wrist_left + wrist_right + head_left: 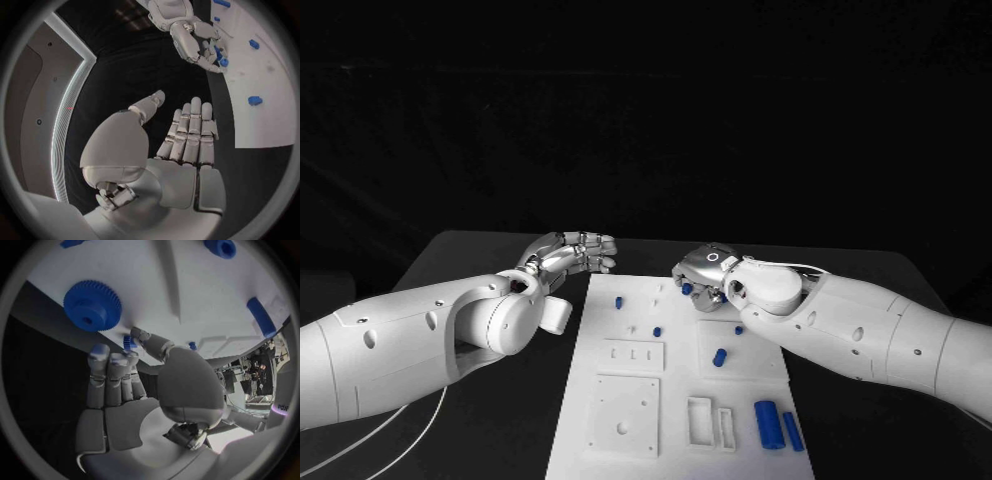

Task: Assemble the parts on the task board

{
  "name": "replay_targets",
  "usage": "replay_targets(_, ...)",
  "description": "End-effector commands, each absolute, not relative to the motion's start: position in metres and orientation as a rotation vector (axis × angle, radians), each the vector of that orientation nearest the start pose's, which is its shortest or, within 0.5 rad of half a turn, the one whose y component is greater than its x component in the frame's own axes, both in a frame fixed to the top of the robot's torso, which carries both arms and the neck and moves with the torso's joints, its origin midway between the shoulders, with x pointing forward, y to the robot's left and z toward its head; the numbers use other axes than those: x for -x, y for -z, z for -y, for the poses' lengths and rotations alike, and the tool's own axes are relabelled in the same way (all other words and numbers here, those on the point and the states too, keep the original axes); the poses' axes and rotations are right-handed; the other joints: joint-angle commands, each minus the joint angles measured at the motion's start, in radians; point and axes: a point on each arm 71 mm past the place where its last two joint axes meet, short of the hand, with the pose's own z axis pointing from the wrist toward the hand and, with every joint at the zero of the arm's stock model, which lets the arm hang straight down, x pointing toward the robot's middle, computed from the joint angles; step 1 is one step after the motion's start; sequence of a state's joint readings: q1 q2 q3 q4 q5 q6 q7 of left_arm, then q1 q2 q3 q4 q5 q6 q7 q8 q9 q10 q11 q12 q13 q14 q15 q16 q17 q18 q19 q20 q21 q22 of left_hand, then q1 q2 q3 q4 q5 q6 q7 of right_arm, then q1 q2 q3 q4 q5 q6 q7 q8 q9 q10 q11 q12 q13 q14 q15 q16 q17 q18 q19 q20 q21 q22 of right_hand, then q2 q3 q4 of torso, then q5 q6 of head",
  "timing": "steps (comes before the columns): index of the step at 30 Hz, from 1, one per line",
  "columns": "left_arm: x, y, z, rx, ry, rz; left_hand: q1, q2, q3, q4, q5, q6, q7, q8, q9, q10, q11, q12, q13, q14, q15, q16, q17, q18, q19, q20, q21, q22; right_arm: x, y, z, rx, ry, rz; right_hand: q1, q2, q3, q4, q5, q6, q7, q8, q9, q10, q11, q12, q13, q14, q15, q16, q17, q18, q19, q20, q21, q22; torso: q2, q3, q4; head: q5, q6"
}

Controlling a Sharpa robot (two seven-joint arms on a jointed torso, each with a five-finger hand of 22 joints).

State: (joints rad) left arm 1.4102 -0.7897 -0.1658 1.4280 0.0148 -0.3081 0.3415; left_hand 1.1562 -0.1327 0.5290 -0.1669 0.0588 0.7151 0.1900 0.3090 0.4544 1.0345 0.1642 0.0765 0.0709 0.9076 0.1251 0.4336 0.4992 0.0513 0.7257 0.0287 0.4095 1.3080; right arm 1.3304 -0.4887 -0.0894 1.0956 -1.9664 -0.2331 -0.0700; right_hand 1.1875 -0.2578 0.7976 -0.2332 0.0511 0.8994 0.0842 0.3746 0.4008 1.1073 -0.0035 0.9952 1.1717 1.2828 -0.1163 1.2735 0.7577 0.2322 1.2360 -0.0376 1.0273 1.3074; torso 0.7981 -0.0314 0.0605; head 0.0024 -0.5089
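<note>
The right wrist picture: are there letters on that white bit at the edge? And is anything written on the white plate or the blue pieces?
White arm casing beside the right hand: dark letters at the picture's rim, too small and cut off to read.
Task board: no writing or numbers visible.
Blue gear and other blue parts: no markings visible.
Left hand: no label visible.

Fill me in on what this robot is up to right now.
It is assembling blue parts on the white task board. The right robot hand is at the board's far end with a small blue part at its fingertips, near a blue gear. The left robot hand hovers beside the board, holding nothing. Other blue pieces, including a large cylinder, lie on the board.
</note>
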Motion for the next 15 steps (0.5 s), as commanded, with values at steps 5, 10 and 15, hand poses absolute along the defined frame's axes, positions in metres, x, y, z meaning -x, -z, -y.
replay_targets(5, -0.5264, 0.1248, -0.2103, 0.988, 1.491, -1.43, -0.01, 0.003, 0.0, -0.007, 0.004, 0.008, 0.01, -0.006, -0.002, 0.007, -0.001, -0.004, -0.001, 0.003, 0.005, -0.004, 0.002, 0.016, -0.003, 0.001, 0.003, 0.02, -0.5656, 0.156, 0.1289, 0.738, -0.252, -1.457, -0.018, 0.022, 0.002, 0.031, -0.002, 0.05, 0.023, 0.016, 0.006, -0.058, 0.0, 0.014, -0.006, -0.004, 0.007, 0.005, 0.008, 0.03, -0.009, -0.002, 0.01, 0.02, 0.0, 0.0, -0.001, 0.002, -0.001)
replay_targets(10, -0.5264, 0.1249, -0.2101, 0.988, 1.492, -1.431, -0.01, 0.003, 0.0, -0.008, 0.004, 0.008, 0.01, -0.007, -0.002, 0.007, 0.0, -0.005, -0.001, 0.003, 0.005, -0.004, 0.002, 0.016, -0.003, 0.001, 0.003, 0.02, -0.5663, 0.1562, 0.1303, 0.736, -0.248, -1.459, -0.028, 0.029, 0.008, 0.05, -0.002, 0.075, 0.026, 0.025, 0.009, -0.061, 0.003, 0.021, -0.011, -0.004, 0.01, 0.005, 0.013, 0.03, -0.012, -0.002, 0.014, 0.02, 0.0, -0.0002, -0.0017, 0.003, -0.002)
replay_targets(15, -0.5263, 0.125, -0.2102, 0.989, 1.491, -1.432, -0.01, 0.003, 0.0, -0.008, 0.004, 0.008, 0.01, -0.007, -0.002, 0.007, 0.0, -0.005, -0.001, 0.003, 0.005, -0.004, 0.002, 0.016, -0.003, 0.001, 0.003, 0.02, -0.5668, 0.1559, 0.132, 0.733, -0.244, -1.455, -0.034, 0.028, 0.009, 0.06, -0.002, 0.091, 0.021, 0.03, 0.012, -0.062, 0.0, 0.026, -0.016, -0.003, 0.008, 0.006, 0.018, 0.03, -0.012, -0.003, 0.019, 0.02, 0.0, 0.0002, -0.0012, 0.003, -0.002)
